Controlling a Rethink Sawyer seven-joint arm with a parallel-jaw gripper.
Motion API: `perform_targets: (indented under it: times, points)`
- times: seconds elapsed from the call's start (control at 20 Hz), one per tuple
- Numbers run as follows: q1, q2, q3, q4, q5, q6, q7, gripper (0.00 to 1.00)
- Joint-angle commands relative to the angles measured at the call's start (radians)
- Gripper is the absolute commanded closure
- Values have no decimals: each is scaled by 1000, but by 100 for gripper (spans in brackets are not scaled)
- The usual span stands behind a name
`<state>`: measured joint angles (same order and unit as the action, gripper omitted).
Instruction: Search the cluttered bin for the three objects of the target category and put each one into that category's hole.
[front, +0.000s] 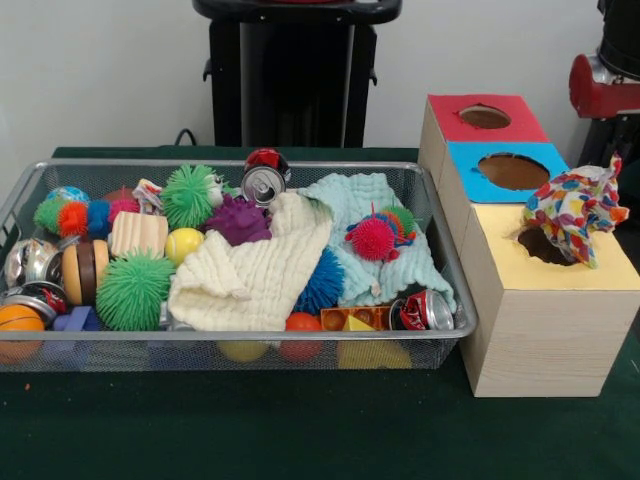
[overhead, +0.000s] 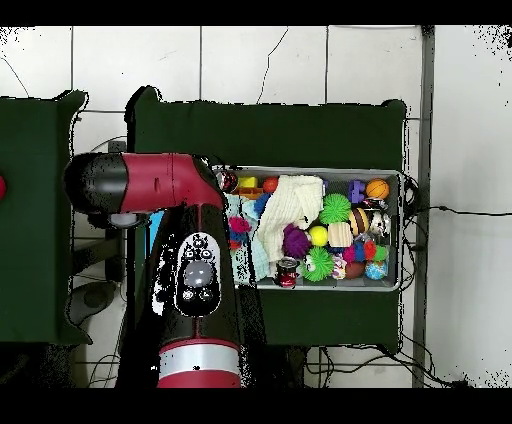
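The wire-mesh bin (front: 455, 290) stands on the green table, full of clutter; it also shows in the overhead view (overhead: 403, 232). One white wad with coloured spots (front: 572, 208) sits in the round hole (front: 540, 247) of the yellow-topped box, most of it sticking up above the top. I see no other spotted wad plainly in the bin. The arm's end with the gripper (front: 618, 148) shows dark at the right edge, just above the wad's upper tip. In the overhead view the red arm (overhead: 190, 270) hides the boxes and the gripper.
The blue-topped box (front: 510, 172) and the red-topped box (front: 484, 118) stand behind the yellow one. The bin holds spiky balls (front: 133, 290), crushed cans (front: 263, 183), a cream cloth (front: 250, 270), a mint cloth (front: 360, 200) and small balls.
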<state>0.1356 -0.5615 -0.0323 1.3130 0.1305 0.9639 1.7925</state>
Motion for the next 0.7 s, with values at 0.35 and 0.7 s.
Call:
perform_targets:
  times: [0.35, 0.7]
  points:
    - [-14, 20, -48, 14, -16, 88, 219, 100]
    - [-31, 22, -70, 23, -31, 53, 178, 100]
